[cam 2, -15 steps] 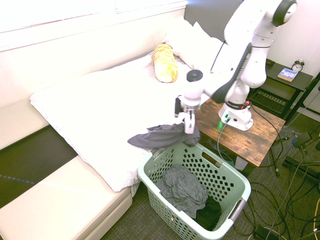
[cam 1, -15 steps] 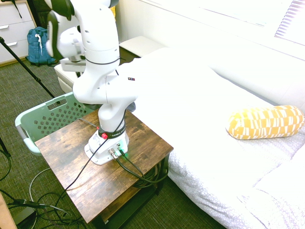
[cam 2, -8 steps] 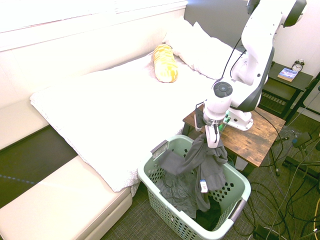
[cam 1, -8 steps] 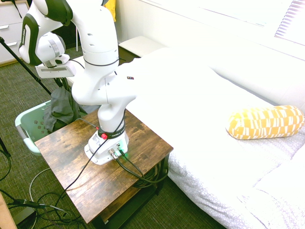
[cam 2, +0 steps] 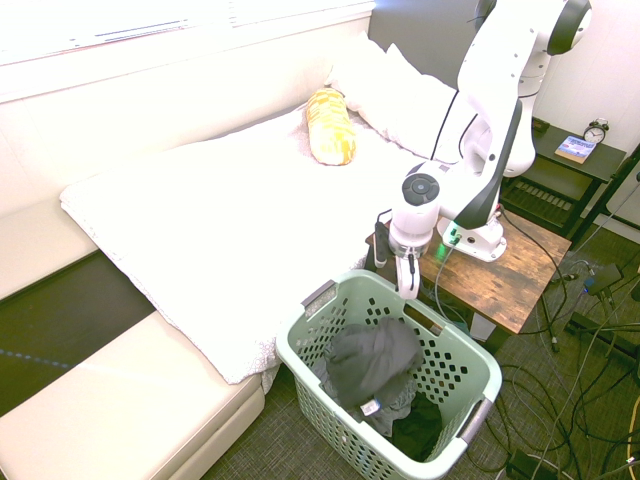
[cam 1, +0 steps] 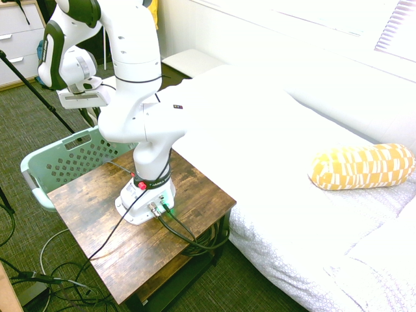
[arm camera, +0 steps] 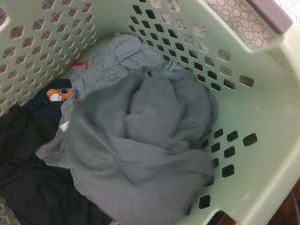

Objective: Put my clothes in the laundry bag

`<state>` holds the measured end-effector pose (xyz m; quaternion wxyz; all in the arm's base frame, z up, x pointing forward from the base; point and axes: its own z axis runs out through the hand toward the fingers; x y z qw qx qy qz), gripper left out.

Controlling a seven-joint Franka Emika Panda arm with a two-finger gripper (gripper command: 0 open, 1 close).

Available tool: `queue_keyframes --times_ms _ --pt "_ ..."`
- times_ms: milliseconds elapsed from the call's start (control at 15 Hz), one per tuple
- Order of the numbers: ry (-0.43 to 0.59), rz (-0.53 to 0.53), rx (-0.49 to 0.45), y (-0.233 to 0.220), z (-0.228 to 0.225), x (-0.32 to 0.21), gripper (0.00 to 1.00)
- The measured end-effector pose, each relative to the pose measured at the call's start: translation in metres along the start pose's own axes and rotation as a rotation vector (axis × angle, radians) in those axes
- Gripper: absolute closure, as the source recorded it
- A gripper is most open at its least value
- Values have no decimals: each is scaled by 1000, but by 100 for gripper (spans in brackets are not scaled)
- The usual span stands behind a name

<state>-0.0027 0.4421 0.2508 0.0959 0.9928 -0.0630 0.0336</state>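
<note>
The clothes, a dark charcoal-grey garment, lie bunched inside the laundry bag, a pale mint-green perforated basket on the floor beside the bed. The wrist view looks straight down on the grey garment resting against the basket wall. My gripper hangs just above the basket's far rim, open, with nothing between its fingers and apart from the garment. In the first exterior view the basket shows behind the table, and the gripper's fingers show left of the arm.
Other dark clothing lies under and beside the grey garment. A white bed with a yellow patterned pillow runs along the basket's far side. The wooden side table bearing the arm stands right next to the basket.
The gripper carried the grey garment from the bed's edge over the basket, then opened. The garment dropped off the fingers and now lies in the basket.
</note>
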Motion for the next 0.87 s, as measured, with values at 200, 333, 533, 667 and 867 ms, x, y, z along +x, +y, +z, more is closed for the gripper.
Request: queue_keyframes --times_ms 200,333,533,667,867 --pt "-6 111 -9 11 6 77 0" --pt "-19 201 -2 40 1 162 0" --pt "-22 343 27 112 -18 287 0" --pt "-20 437 52 177 -28 359 0" --pt "-64 564 110 302 -28 436 0"
